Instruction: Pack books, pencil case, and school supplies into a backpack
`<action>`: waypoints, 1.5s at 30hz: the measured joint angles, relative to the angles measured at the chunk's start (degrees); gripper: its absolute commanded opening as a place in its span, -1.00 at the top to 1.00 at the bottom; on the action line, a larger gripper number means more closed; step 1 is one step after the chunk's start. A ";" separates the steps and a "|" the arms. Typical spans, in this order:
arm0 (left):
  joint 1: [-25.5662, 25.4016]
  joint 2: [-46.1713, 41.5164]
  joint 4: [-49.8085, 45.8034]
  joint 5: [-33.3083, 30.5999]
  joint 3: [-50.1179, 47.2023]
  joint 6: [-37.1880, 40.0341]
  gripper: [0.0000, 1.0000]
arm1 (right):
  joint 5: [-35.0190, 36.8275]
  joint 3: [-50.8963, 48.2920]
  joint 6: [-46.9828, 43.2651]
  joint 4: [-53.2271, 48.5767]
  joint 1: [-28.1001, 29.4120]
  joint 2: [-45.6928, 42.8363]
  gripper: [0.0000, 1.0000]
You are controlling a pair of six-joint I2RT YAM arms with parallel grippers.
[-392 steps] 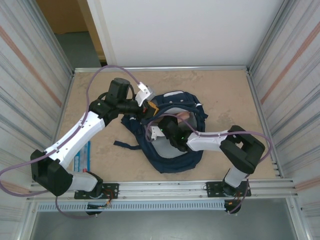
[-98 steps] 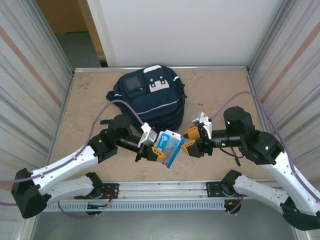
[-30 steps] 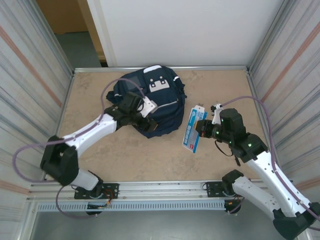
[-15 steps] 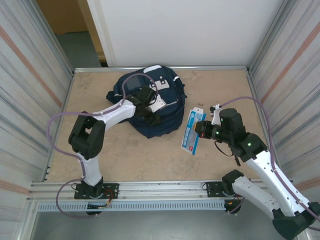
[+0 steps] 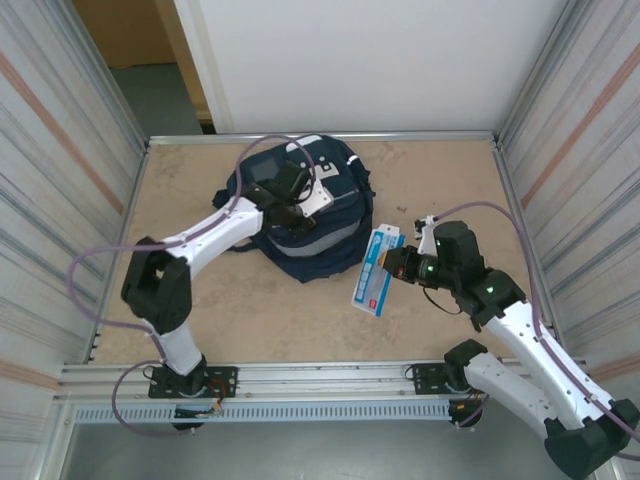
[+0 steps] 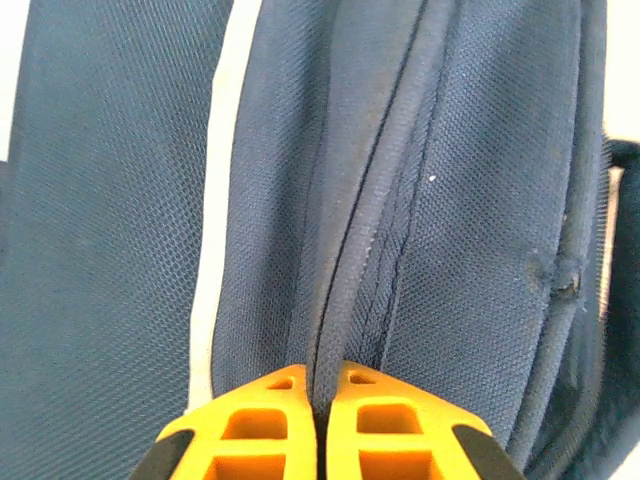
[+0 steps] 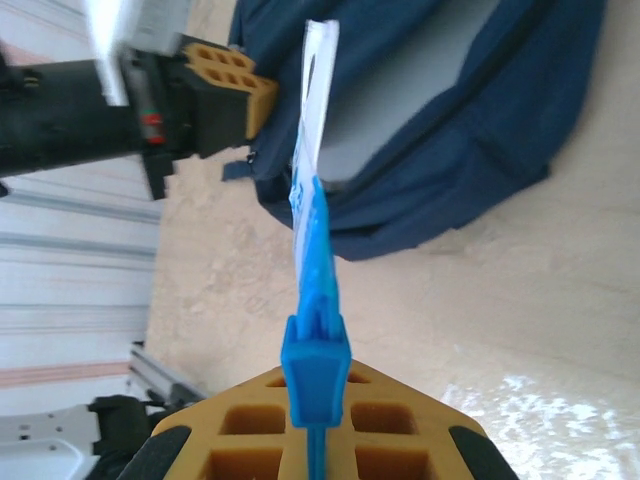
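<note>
The navy backpack (image 5: 305, 250) lies at the table's middle back, its mouth gaping with pale grey lining (image 7: 400, 100) showing. My left gripper (image 5: 292, 207) sits on top of it, shut on a ridge of navy fabric beside the zipper (image 6: 322, 375). My right gripper (image 5: 397, 267) is shut on a flat light-blue printed school-supplies packet (image 5: 374, 272), held on edge (image 7: 312, 240) just right of the backpack (image 7: 480, 140) and pointing at its mouth. The left gripper's orange fingers (image 7: 235, 82) show beyond the packet. The books and pencil case are hidden.
Bare tan tabletop (image 5: 450, 190) surrounds the backpack. Corrugated walls (image 5: 60, 200) close in both sides. A metal rail (image 5: 320, 375) runs along the near edge by the arm bases. A dark strap (image 5: 238, 246) trails left of the backpack.
My left gripper slid up the backpack towards its top and closed on the fabric by the zipper. My right gripper carried the blue packet a little left, nearer the backpack.
</note>
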 measured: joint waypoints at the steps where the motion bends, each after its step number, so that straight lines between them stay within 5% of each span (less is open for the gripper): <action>1: -0.04 -1.16 -0.98 1.25 1.05 -0.94 1.00 | -1.22 -0.74 1.86 1.49 0.00 0.28 1.00; 9: -0.42 -3.93 -1.66 13.62 3.06 -11.15 1.00 | -2.93 -1.75 13.11 11.54 0.00 5.09 1.00; 19: 1.36 -4.59 -0.07 22.18 3.06 -21.75 1.00 | 4.50 -4.20 26.21 19.76 -0.04 9.01 1.00; 26: 1.64 -4.92 1.77 25.05 3.02 -26.58 1.00 | 8.09 -4.50 27.39 21.51 0.00 13.00 1.00; 37: 1.62 -6.62 5.99 31.04 2.93 -35.10 1.00 | 8.48 -2.97 24.90 38.84 0.35 36.96 1.00; 45: 1.62 -6.75 6.75 33.07 2.91 -37.07 1.00 | 4.15 4.55 25.11 45.64 0.33 45.16 1.00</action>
